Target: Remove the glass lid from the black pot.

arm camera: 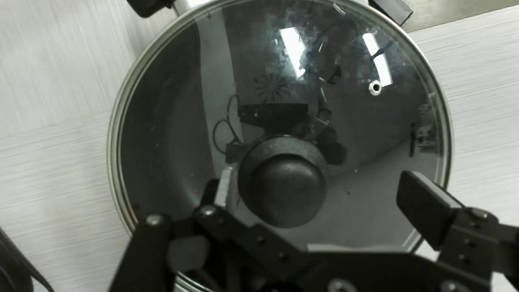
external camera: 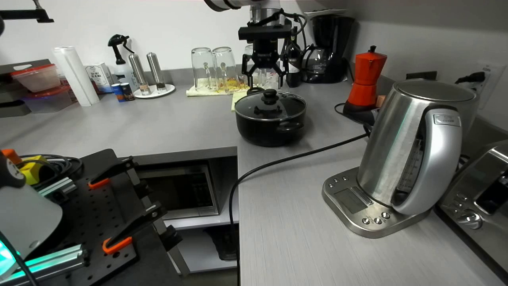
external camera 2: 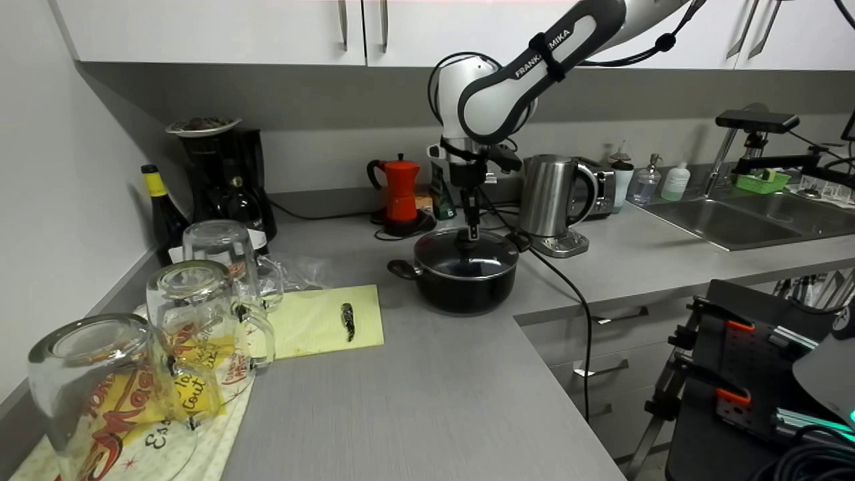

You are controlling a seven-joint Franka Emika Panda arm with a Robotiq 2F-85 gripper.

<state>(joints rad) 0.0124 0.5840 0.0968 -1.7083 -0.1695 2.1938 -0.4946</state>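
Note:
The glass lid (external camera: 291, 104) sits flat on the black pot (external camera: 258, 130) on the counter. Both also show in an exterior view, the lid (external camera 2: 437, 252) on top of the pot (external camera 2: 465, 292). In the wrist view the lid (arm camera: 352, 134) fills the middle, with its round black knob (arm camera: 286, 190). My gripper (external camera: 265, 82) points down above the lid, fingers spread. In the wrist view the gripper (arm camera: 315, 187) has the knob between its fingers, nearer the left one, with gaps on both sides. In an exterior view a gripper finger (external camera 2: 473, 232) overlaps the knob, partly hiding it.
A steel kettle (external camera: 408, 147) on its base and a red moka pot (external camera: 367, 75) stand near the pot. A black cord (external camera: 301, 153) runs over the counter beside it. Upturned glass mugs (external camera 2: 194, 300) and a yellow cloth (external camera 2: 314, 321) lie on the other side.

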